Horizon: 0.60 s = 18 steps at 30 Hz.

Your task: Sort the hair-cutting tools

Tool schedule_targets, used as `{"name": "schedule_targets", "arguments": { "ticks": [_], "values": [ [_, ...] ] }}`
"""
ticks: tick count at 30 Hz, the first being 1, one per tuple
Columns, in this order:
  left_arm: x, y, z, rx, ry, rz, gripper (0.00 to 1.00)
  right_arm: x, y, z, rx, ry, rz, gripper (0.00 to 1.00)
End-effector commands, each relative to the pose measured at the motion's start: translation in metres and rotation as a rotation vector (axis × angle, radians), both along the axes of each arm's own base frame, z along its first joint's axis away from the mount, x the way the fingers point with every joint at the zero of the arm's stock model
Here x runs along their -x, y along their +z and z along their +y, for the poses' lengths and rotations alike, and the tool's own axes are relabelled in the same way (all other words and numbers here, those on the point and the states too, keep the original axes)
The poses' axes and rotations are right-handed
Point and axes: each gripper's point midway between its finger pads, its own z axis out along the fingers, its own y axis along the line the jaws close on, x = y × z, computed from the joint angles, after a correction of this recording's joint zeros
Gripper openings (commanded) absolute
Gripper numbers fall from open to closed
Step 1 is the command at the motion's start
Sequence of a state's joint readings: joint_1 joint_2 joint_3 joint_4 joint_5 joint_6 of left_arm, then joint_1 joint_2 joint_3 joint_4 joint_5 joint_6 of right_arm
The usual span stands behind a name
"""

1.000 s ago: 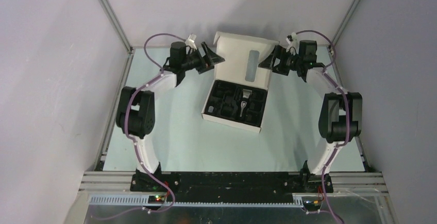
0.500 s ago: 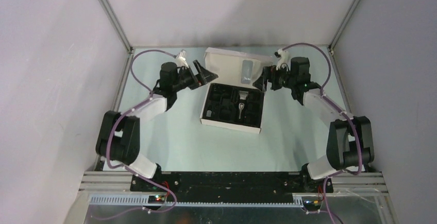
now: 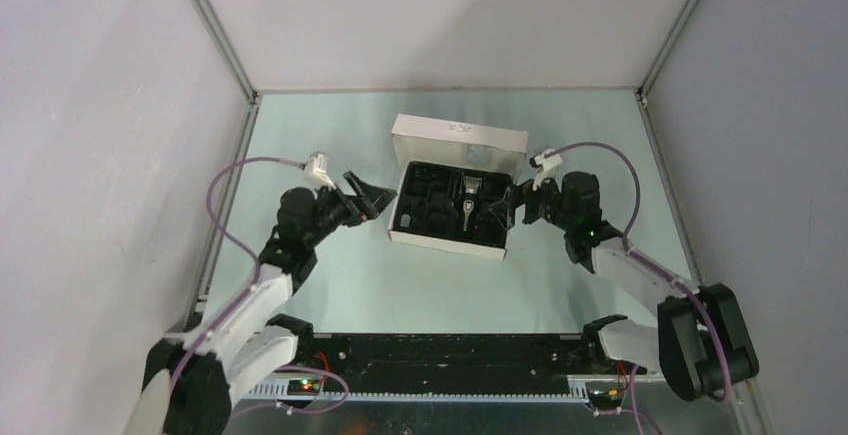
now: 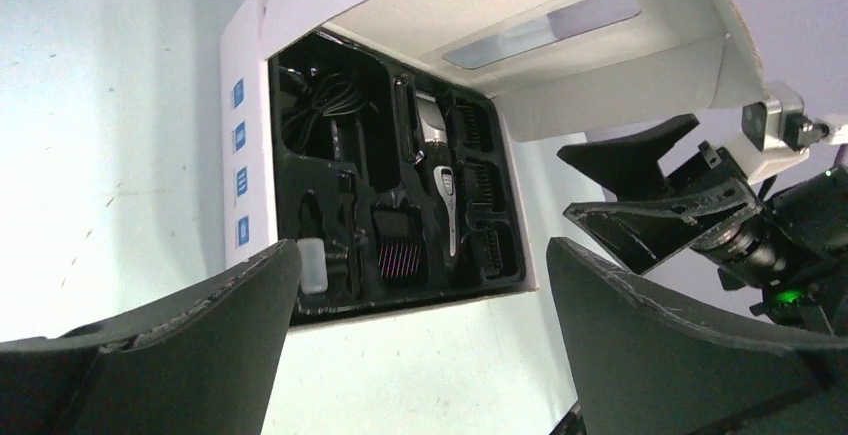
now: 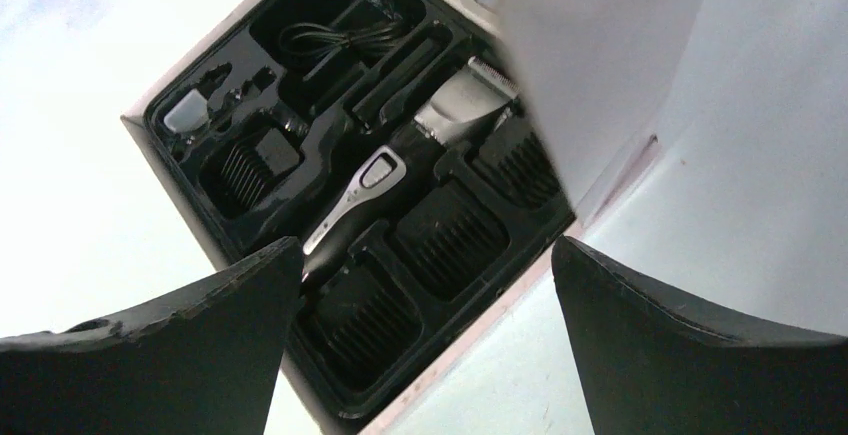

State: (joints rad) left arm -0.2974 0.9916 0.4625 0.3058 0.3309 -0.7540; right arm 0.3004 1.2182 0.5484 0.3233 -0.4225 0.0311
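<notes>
A white box [image 3: 448,242] lies open mid-table, its lid [image 3: 458,138] standing up at the back. Its black tray holds the hair-cutting tools: a black-and-silver clipper [image 5: 400,170], a coiled cord [image 5: 335,35], a thin black stick [image 5: 398,83] and comb attachments [image 5: 450,240]. My left gripper [image 3: 368,198] hovers open just left of the box, holding nothing. My right gripper [image 3: 503,207] is open at the box's right edge, over the comb pockets, also holding nothing. In the left wrist view the clipper [image 4: 438,170] and cord [image 4: 325,110] show beyond the open left gripper [image 4: 422,247].
A small clear bottle [image 5: 185,110] sits in a corner pocket of the tray. Pale green table [image 3: 420,285] surrounds the box, with grey walls on three sides. The right gripper [image 4: 650,190] shows across the box in the left wrist view.
Both arms have drawn back from the far side. The lid, tilted back before, now stands more upright at the back. Both grippers stayed open.
</notes>
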Motion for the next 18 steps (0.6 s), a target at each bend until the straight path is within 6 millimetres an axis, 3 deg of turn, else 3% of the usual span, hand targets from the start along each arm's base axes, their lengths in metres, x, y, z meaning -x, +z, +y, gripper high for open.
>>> {"name": "schedule_targets", "arguments": {
  "ticks": [1, 4, 6, 9, 13, 14, 18],
  "values": [
    [0.022, 0.003, 0.026, -0.031, 0.115, -0.014, 1.0, 0.011, 0.015, -0.005, -0.02, -0.074, -0.078, 0.99],
    [0.037, -0.004, 0.042, -0.057, 0.175, 0.019, 1.0, 0.031, 0.012, -0.013, -0.029, -0.125, -0.031, 0.99],
    [0.047, 0.006, 0.051, -0.046, 0.213, -0.008, 1.0, 0.044, 0.01, -0.02, -0.056, -0.17, 0.003, 0.99],
    [0.049, 0.004, 0.057, -0.046, 0.248, 0.015, 1.0, 0.057, 0.004, -0.038, -0.106, -0.292, 0.049, 0.99],
    [0.039, -0.006, 0.059, -0.058, 0.284, 0.091, 1.0, 0.062, 0.019, -0.068, -0.229, -0.496, 0.075, 0.99],
    [0.033, -0.01, 0.061, -0.067, 0.304, 0.121, 1.0, 0.061, 0.011, -0.083, -0.253, -0.594, 0.125, 0.99],
    [0.003, -0.015, 0.069, -0.078, 0.373, 0.19, 0.99, 0.048, 0.017, -0.108, -0.313, -0.702, 0.178, 0.99]
  ]
}}
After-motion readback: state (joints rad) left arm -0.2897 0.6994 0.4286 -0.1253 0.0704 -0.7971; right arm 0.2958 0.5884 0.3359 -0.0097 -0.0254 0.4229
